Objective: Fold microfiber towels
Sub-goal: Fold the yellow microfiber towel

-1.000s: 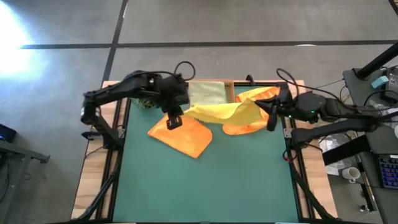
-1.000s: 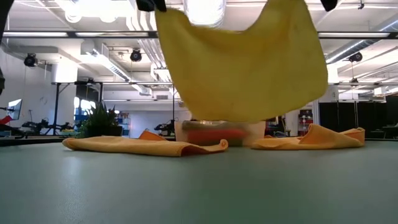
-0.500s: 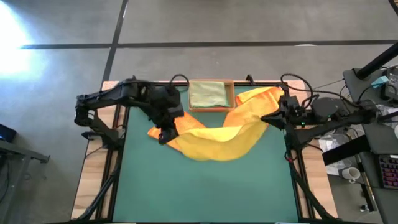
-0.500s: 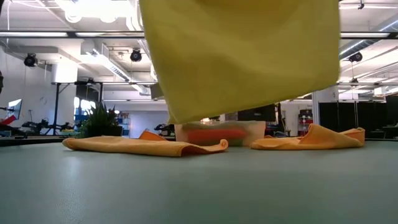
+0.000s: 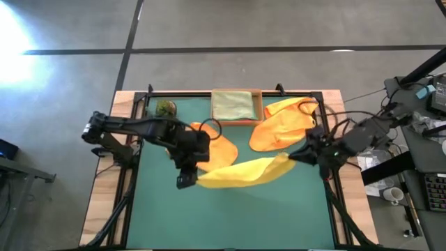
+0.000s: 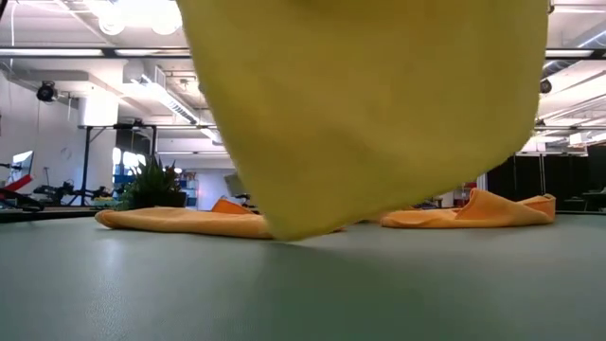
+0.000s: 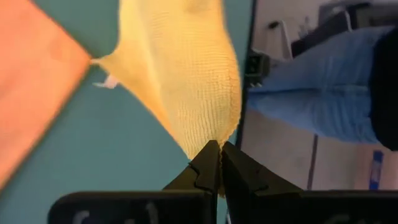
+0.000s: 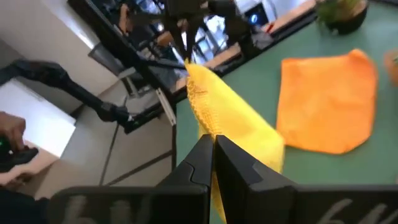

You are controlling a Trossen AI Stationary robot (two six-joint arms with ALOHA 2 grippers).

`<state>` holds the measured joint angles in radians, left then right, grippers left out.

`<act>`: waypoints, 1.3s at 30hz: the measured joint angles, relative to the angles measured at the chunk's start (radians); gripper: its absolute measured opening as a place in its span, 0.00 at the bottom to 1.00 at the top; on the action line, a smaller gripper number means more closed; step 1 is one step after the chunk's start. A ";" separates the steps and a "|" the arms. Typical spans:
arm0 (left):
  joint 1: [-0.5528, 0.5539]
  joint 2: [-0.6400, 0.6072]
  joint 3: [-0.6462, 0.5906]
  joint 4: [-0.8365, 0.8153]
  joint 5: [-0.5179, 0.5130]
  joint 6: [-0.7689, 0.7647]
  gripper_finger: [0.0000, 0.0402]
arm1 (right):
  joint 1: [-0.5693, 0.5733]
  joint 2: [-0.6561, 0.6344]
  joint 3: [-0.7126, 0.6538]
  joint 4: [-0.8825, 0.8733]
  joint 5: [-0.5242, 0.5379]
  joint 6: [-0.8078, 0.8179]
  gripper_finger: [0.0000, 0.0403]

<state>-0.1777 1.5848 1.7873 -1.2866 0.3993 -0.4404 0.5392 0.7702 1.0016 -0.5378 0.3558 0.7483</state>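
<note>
A yellow towel (image 5: 240, 172) hangs stretched between my two grippers above the green mat (image 5: 230, 216). My left gripper (image 5: 187, 183) is shut on its left end and my right gripper (image 5: 291, 157) on its right end. In the low view the yellow towel (image 6: 369, 104) fills the upper picture and its lowest corner (image 6: 294, 232) hangs near the mat; whether it touches, I cannot tell. One orange towel (image 5: 216, 148) lies flat on the mat behind it. Another orange towel (image 5: 282, 125) lies crumpled at the far right. My left gripper (image 7: 217, 155) pinches a corner of the yellow towel (image 7: 208, 134) between its two shut fingers, slanting down from the table's left. The cloth runs taut away from the fingertips toward the other gripper. My right gripper (image 8: 211, 146) pinches the yellow towel's other end (image 8: 208, 124) between its shut fingers, coming nearly level from the table's right. The cloth stretches from it to the left gripper (image 8: 185, 56) and sags below.
A shallow tan tray (image 5: 258, 106) at the far edge holds a folded sage towel (image 5: 232, 104). A small plant (image 5: 166, 108) stands at the far left. Someone's blue trouser legs (image 7: 311, 81) show beyond the table in the left wrist view. Bare mat lies toward the near edge.
Both grippers have carried the yellow towel from beside the tray toward the table's near edge and a little down, both wrists turning. The towel has moved with them and hangs lower, uncovering the right orange towel.
</note>
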 joint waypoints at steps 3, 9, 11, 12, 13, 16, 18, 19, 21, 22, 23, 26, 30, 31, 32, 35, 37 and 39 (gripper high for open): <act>-0.041 -0.002 -0.016 0.019 0.016 -0.014 0.00 | 0.060 0.050 0.001 0.036 0.049 0.042 0.02; -0.123 -0.003 -0.019 0.072 0.017 -0.141 0.00 | 0.202 0.144 0.008 0.108 0.217 0.125 0.02; -0.146 -0.006 -0.019 0.105 0.017 -0.200 0.00 | 0.251 0.172 0.018 0.123 0.282 0.158 0.02; -0.155 -0.009 -0.019 0.130 0.017 -0.216 0.00 | 0.277 0.190 0.022 0.116 0.325 0.176 0.02; -0.164 -0.010 -0.015 0.143 0.018 -0.231 0.00 | 0.299 0.207 0.031 0.119 0.363 0.182 0.02; -0.190 -0.011 -0.011 0.171 0.017 -0.283 0.00 | 0.373 0.267 0.059 0.125 0.436 0.214 0.02; -0.207 -0.011 -0.007 0.188 0.018 -0.325 0.00 | 0.420 0.300 0.096 0.134 0.476 0.245 0.02; -0.215 -0.011 -0.006 0.197 0.018 -0.343 0.00 | 0.441 0.317 0.113 0.135 0.484 0.262 0.02; -0.230 -0.011 -0.006 0.231 0.026 -0.381 0.00 | 0.471 0.358 0.145 0.124 0.490 0.288 0.02; -0.237 -0.011 -0.006 0.249 0.035 -0.405 0.00 | 0.482 0.379 0.164 0.127 0.499 0.297 0.02; -0.245 -0.011 -0.007 0.270 0.043 -0.427 0.00 | 0.494 0.402 0.180 0.124 0.509 0.300 0.02; -0.266 -0.011 -0.008 0.343 0.061 -0.476 0.00 | 0.521 0.454 0.237 0.124 0.536 0.298 0.02; -0.284 -0.010 -0.010 0.392 0.063 -0.523 0.00 | 0.534 0.517 0.298 0.102 0.545 0.293 0.02; -0.286 -0.009 -0.010 0.395 0.063 -0.523 0.00 | 0.535 0.536 0.309 0.081 0.547 0.302 0.02; -0.287 -0.009 -0.012 0.396 0.063 -0.523 0.00 | 0.534 0.551 0.317 0.059 0.553 0.310 0.02; -0.287 -0.007 -0.029 0.396 0.049 -0.513 0.00 | 0.534 0.579 0.336 -0.005 0.576 0.376 0.02; -0.282 -0.002 -0.048 0.389 0.009 -0.471 0.00 | 0.534 0.590 0.338 -0.086 0.604 0.472 0.02; -0.258 -0.002 -0.084 0.390 -0.028 -0.421 0.00 | 0.525 0.598 0.329 -0.220 0.648 0.622 0.02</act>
<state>-0.4359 1.5833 1.7032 -0.8969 0.3716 -0.8610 1.0641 1.3685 1.3305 -0.7578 1.0034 1.3705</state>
